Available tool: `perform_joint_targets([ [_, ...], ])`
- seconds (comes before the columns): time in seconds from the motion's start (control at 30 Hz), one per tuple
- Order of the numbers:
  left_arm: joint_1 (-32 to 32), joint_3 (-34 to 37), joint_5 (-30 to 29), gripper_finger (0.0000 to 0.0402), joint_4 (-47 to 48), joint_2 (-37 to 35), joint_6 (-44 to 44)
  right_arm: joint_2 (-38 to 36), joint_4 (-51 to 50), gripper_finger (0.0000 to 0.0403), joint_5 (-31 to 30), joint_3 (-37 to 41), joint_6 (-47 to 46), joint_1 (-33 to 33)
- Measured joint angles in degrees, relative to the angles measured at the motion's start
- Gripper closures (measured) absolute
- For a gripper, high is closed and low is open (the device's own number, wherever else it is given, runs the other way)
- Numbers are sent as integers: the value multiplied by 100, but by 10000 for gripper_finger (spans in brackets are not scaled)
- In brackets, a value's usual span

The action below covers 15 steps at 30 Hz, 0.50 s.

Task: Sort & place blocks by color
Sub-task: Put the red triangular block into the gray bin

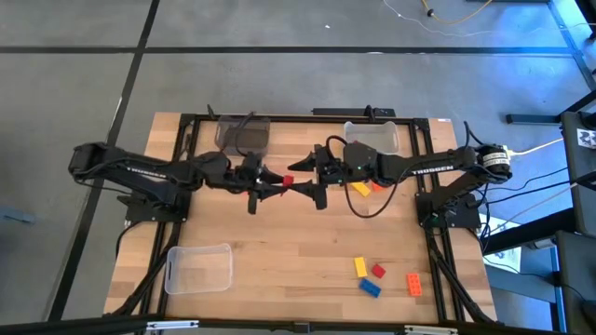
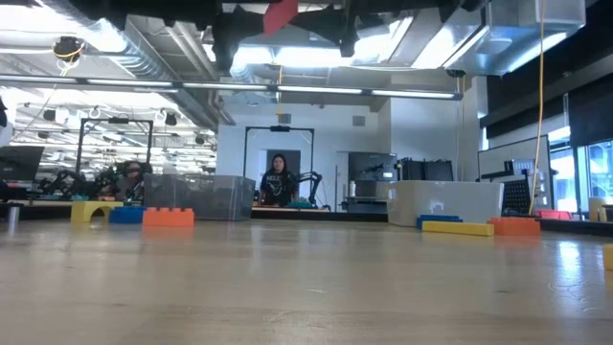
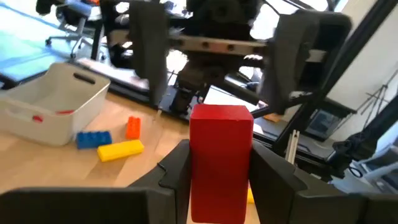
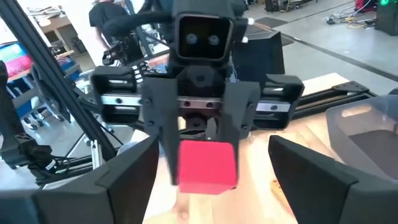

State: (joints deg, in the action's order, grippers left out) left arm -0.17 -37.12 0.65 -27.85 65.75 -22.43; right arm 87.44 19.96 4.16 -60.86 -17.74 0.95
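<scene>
A red block (image 1: 287, 180) is held in the air over the table's middle by my left gripper (image 1: 277, 182), which is shut on it. In the low view the red block (image 2: 280, 15) shows high above the table top. My right gripper (image 1: 311, 184) faces it from the right, wide open, its fingers (image 4: 134, 177) short of the block and touching nothing. Yellow, orange and blue blocks (image 1: 359, 189) lie by the far right bin. Several more blocks (image 1: 371, 277) lie at the near right. My left gripper pinches the red block between its two fingers (image 3: 176, 175), which lie on two opposite side faces (image 3: 198, 168). The fingers come level from the table's left. The block is lifted clear, and its free end (image 4: 208, 165) sticks out past the fingertips toward the right gripper.
A clear bin (image 1: 244, 135) stands at the far left and a pale bin (image 1: 371, 137) at the far right. A third clear bin (image 1: 198, 268) sits at the near left corner. Bare wood (image 1: 279, 251) lies between near bin and near blocks. A person shows far behind the table.
</scene>
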Motion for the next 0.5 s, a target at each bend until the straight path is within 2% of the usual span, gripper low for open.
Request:
perform_joint_targets([
  [0.23, -40, -154, -145, 283, 6, 181, 218, 0, -92, 131, 60, 0, -14, -4],
  [0.37, -33, -154, -158, 283, 10, 182, 234, 0, -169, 162, 325, 0, -15, -7],
  [0.5, -32, -154, -156, 283, 9, 182, 312, 0, -175, 201, 343, 0, -16, -7],
])
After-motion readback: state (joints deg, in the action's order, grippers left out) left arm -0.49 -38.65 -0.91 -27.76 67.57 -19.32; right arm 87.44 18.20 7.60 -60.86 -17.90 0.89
